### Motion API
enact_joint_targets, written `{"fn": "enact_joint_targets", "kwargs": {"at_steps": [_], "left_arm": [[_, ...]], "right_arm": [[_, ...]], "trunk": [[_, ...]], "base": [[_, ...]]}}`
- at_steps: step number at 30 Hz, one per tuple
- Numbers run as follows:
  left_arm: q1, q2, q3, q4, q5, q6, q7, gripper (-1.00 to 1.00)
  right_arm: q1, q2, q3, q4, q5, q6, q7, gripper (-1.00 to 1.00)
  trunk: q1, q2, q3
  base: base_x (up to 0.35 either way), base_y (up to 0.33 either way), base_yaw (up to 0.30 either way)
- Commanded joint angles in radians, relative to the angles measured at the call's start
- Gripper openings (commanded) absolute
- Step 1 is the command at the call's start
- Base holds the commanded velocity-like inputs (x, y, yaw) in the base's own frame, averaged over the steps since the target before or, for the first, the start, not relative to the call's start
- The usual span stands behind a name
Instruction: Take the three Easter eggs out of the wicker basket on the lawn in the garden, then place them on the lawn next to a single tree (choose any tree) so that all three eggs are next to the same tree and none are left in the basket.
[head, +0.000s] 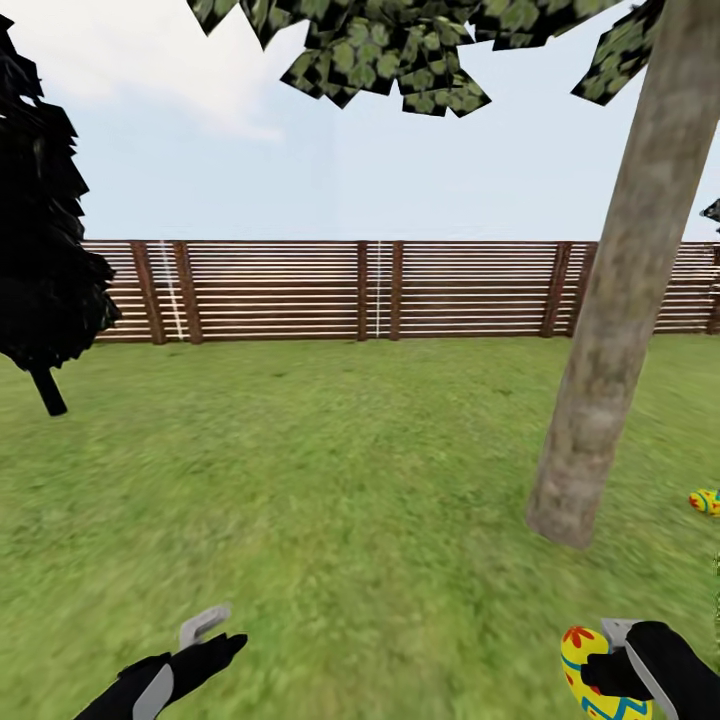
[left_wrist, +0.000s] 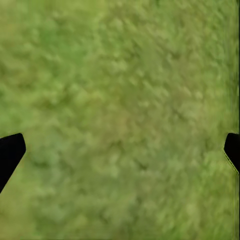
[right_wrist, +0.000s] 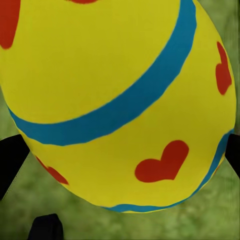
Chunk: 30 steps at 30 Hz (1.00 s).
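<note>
Nearest in, at five o'clock in the head view, the right pincer (head: 610, 672) is clamped on an Easter egg (head: 585, 680), carried clear of the grass, presumably so it can be set down by the trunk just ahead. The right wrist view gives the close look: glossy yellow shell (right_wrist: 115, 100), curving blue bands, red heart-shaped spots, a dark fingertip (right_wrist: 10, 160) at each flank. Over at seven o'clock the left pincer (head: 205, 640) hangs released, its fingers wide apart over bare lawn (left_wrist: 120, 110), apparently free for the next pickup. Further out, at three o'clock, a second egg (head: 705, 501) lies on the grass just beside the foot of the tree (head: 600, 380), so this looks like the chosen spot. Beyond, at twelve o'clock, runs the slatted fence (head: 380, 290); an almost black tree (head: 40, 250) stands at ten o'clock.
</note>
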Motion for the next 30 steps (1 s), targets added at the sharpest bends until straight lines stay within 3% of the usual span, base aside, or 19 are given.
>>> {"fn": "enact_joint_targets", "kwargs": {"at_steps": [1, 17, 30], "left_arm": [[0.0, -0.002, 0.006, -0.002, 0.007, 0.009, -0.003, 1.0], [0.0, -0.005, 0.005, -0.002, 0.005, 0.009, -0.002, 1.0], [0.0, -0.006, 0.004, -0.002, 0.004, 0.009, -0.002, 1.0]], "right_arm": [[-0.001, -0.001, 0.001, -0.001, -0.004, 0.005, 0.001, -1.0], [-0.001, -0.001, -0.001, 0.0, -0.006, 0.005, 0.001, -1.0], [-0.001, -0.006, -0.001, 0.0, -0.009, 0.005, 0.001, -1.0]], "trunk": [[0.001, -0.001, -0.001], [0.001, -0.001, -0.001], [0.001, -0.001, -0.001]], "base": [[0.321, 0.132, -0.268], [0.323, 0.124, -0.268], [0.336, 0.006, -0.268]]}}
